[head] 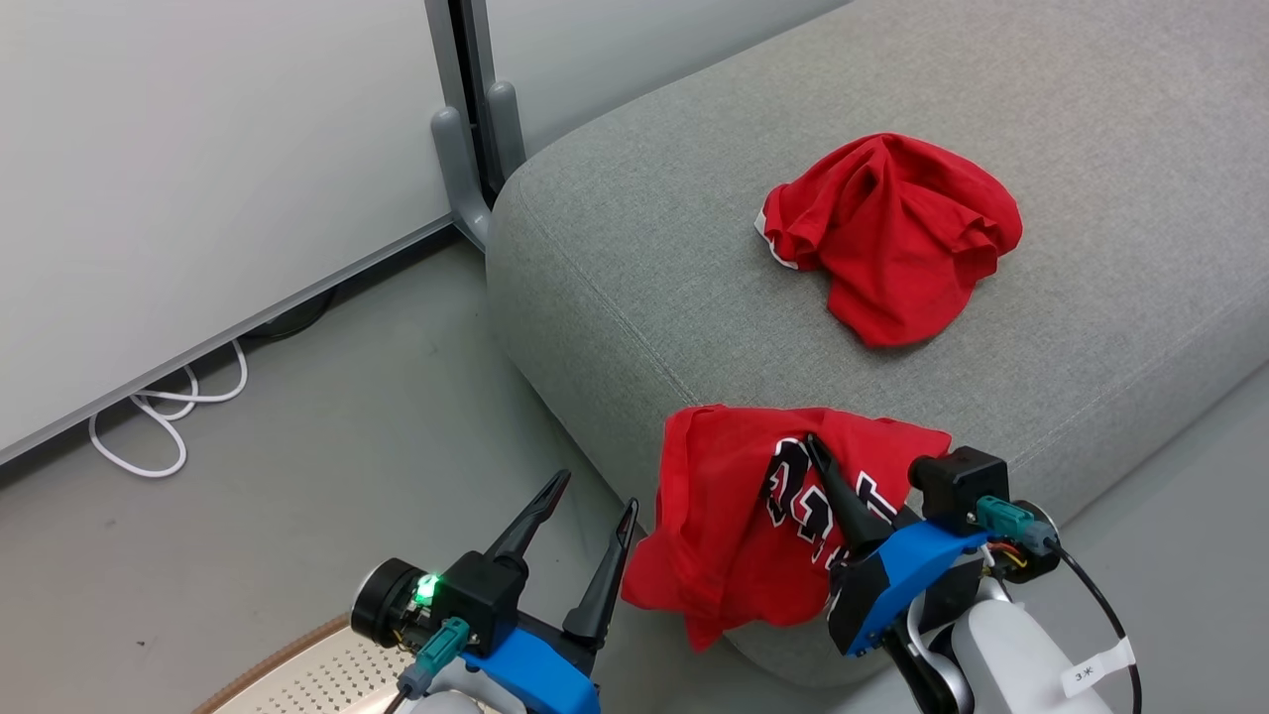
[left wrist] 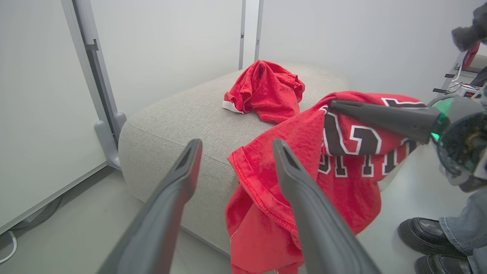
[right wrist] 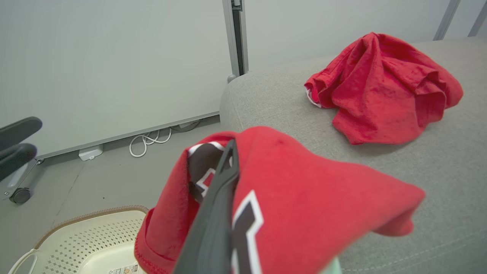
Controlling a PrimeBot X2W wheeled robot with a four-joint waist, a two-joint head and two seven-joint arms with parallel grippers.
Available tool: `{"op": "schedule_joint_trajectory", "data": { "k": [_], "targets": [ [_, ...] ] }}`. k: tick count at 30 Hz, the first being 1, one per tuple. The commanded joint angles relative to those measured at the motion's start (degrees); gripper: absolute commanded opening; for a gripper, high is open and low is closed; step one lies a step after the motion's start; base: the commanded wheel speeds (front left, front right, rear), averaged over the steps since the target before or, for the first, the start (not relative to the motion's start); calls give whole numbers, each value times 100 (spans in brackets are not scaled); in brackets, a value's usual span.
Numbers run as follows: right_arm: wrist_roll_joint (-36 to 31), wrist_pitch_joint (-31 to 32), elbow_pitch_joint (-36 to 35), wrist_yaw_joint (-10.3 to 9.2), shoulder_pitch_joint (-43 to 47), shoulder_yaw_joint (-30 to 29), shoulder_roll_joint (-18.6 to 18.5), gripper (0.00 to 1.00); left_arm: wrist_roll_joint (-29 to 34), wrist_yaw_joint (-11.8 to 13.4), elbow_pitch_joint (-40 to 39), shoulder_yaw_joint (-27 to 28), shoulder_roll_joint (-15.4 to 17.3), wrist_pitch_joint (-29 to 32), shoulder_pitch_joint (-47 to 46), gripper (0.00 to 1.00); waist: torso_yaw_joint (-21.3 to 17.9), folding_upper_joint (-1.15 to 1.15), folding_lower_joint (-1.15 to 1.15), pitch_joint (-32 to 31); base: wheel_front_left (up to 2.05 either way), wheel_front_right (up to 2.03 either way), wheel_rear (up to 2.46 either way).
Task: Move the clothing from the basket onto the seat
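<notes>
Two pieces of red clothing show. A crumpled one [head: 892, 238] [left wrist: 266, 91] [right wrist: 380, 87] lies on top of the light-grey seat [head: 644, 258] [right wrist: 274, 99]. The other, with black-and-white lettering [head: 724, 516] [left wrist: 342, 152] [right wrist: 304, 198], hangs over the seat's front edge, and my right gripper [head: 815, 443] [right wrist: 230, 150] is shut on it. My left gripper [head: 597, 493] [left wrist: 236, 141] stands open and empty just left of that garment. Below, a corner of the cream basket [head: 317, 679] [right wrist: 76, 243] shows with its brown rim.
White wall panels with a grey post foot [head: 466, 169] stand left of the seat. A white cable [head: 169, 416] loops on the floor by the wall. A person's black shoes [left wrist: 426, 232] stand near the seat's right. A wall panel's caster [right wrist: 19, 195] is at far left.
</notes>
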Motion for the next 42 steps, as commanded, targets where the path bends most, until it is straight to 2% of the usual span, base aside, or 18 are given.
{"op": "schedule_joint_trajectory", "data": {
  "k": [1,12,16,25,30,33,38,42],
  "targets": [
    [17,9,-38,3,-31,-9,5,0,-13,-40,-29,26,47,-27,-25,100,3,0,0,15,0,0,0],
    [92,103,29,3,-1410,-453,-2,0,209,-40,-400,277,308,-27,31,100,-68,0,0,631,0,0,0],
    [-7,203,177,3,-2119,-797,-251,0,304,-41,-611,305,470,-27,-11,100,-27,0,0,974,0,0,0],
    [359,453,223,3,-3413,-1629,-945,0,552,-25,-1230,222,920,-18,-348,100,361,0,0,2010,0,0,0],
    [415,378,194,3,-4044,-2304,-1298,0,689,-22,-1711,182,1201,144,-544,100,578,0,0,2628,0,0,0],
    [388,272,179,3,-4267,-2544,-1373,0,741,-17,-1913,192,1304,205,-590,100,630,0,0,2829,0,0,0],
    [183,-95,239,3,-4717,-3365,-1542,0,877,-4,-2536,147,1509,394,-739,100,771,0,0,3359,0,0,0],
    [46,-181,427,3,-4723,-3627,-1483,0,964,-7,-2878,75,1585,515,-869,100,832,0,0,3655,0,0,0]
  ]
}}
